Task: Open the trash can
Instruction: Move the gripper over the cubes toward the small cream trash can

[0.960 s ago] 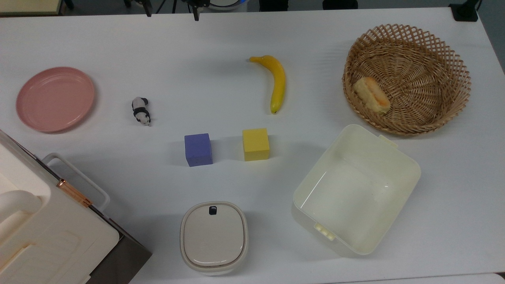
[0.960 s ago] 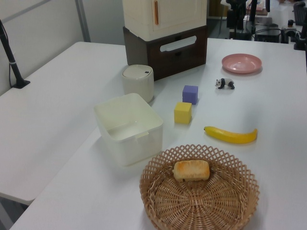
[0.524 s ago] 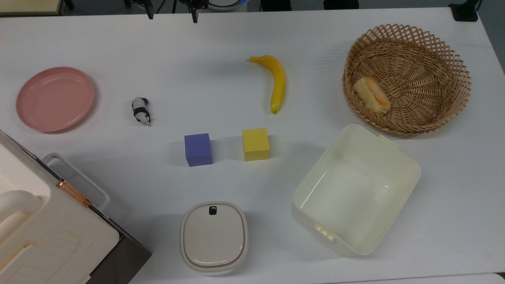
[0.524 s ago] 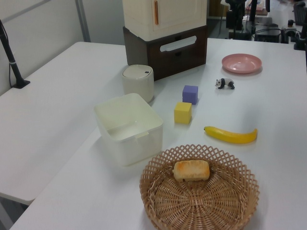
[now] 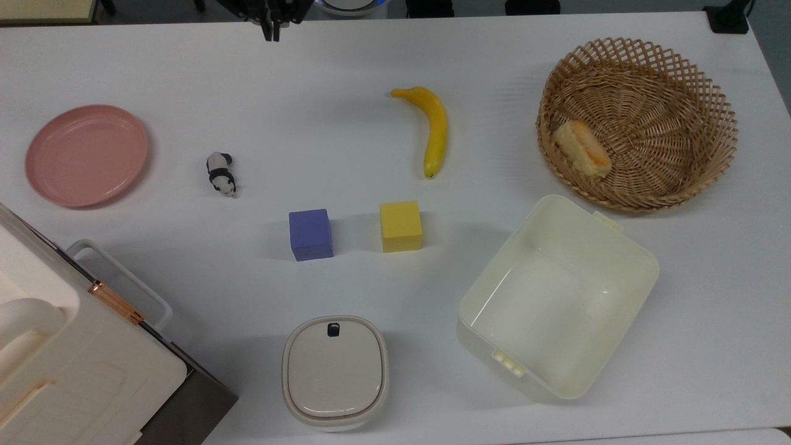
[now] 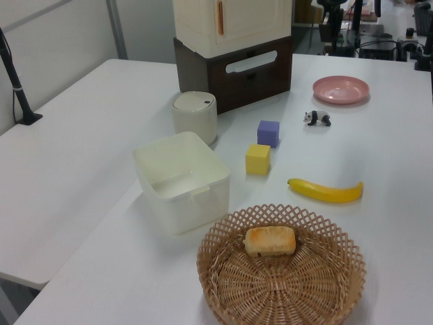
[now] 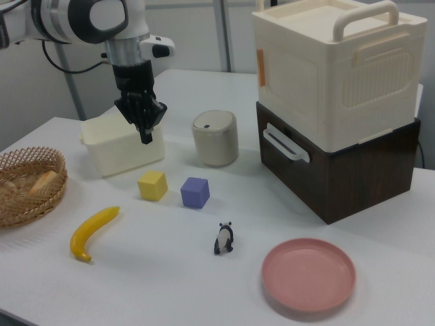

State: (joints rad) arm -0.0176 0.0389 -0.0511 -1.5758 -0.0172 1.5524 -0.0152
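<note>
Overhead, trash can [image 5: 335, 369] lid down, right view adds end effector [image 7: 145, 138] (fingers together) aloft.

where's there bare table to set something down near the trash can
Bare table lies between the trash can and the blue cube, and in the gap to the pale tub. The far strip beyond the banana is widest. It is tight toward the big case at the top view's left.

Cream trash can [image 5: 335, 371], beige-grey lid shut, upright, dark rim button
</note>
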